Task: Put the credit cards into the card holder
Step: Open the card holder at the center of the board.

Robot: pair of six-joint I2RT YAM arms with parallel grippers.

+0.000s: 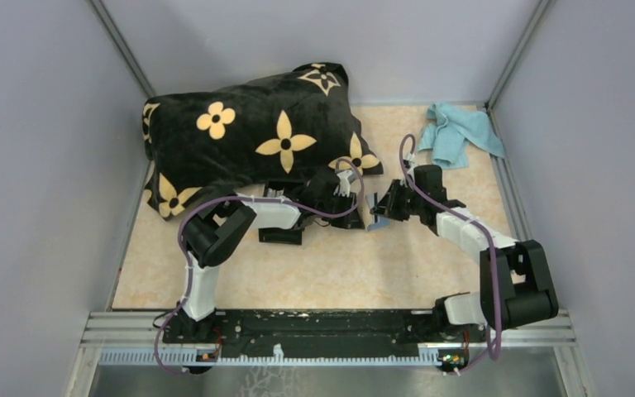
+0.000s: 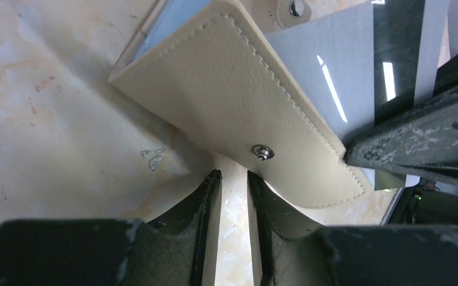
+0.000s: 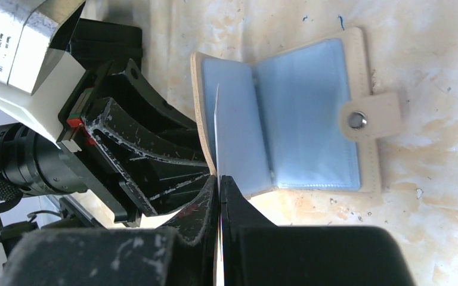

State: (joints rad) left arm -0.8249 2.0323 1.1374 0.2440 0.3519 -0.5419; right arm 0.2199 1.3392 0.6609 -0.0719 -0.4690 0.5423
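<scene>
A black flowered pillow (image 1: 248,132) lay at the back left of the worktop (image 1: 339,265). The left gripper (image 2: 234,176) had its jaws slightly apart, grasping nothing, tips against the raised beige cover of the open card holder (image 3: 298,119). The holder lay mid-worktop. Right gripper (image 3: 219,179) jaws were clenched on a grey striped card (image 2: 358,53), edge at the blue sleeves.

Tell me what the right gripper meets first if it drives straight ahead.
The card in the right gripper would likely meet the card holder at its blue sleeves near the spine; depth unclear.
</scene>
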